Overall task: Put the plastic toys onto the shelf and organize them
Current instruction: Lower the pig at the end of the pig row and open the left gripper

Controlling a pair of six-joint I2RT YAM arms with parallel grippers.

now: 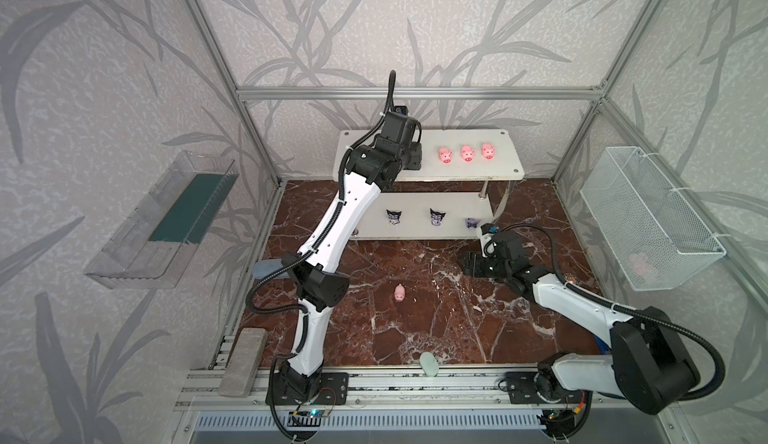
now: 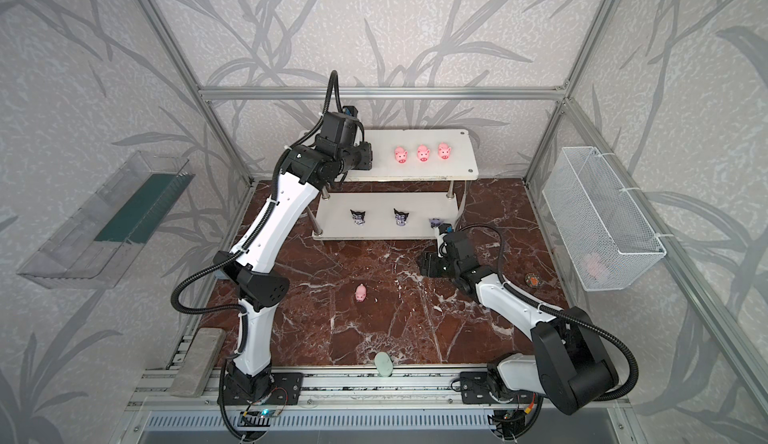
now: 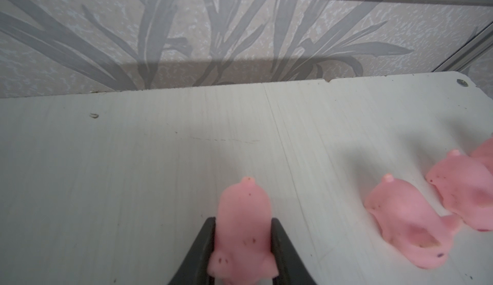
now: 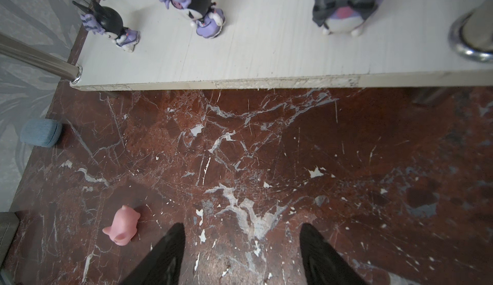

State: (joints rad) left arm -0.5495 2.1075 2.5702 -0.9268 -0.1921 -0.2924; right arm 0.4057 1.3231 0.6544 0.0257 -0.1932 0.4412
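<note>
The white two-tier shelf [image 1: 469,136] stands at the back. Three pink pigs [image 1: 467,153] sit in a row on the right of its top board. Three dark purple figurines [image 1: 437,217] stand on the lower board. My left gripper [image 3: 243,221] is low over the top board, shut on a fourth pig [image 3: 244,233], left of the row's nearest pig [image 3: 405,217]. Another pig [image 1: 399,293] lies on its side on the marble table. My right gripper [image 1: 465,262] hangs open and empty in front of the shelf's right end, with that pig [image 4: 122,226] well off to the gripper's left.
A clear tray [image 1: 162,217] hangs on the left wall and a wire basket [image 1: 648,222] on the right wall. A pale green oval [image 1: 429,364] lies at the table's front edge, a grey-blue case [image 1: 266,266] behind the left arm, and a grey block [image 1: 243,361] at front left.
</note>
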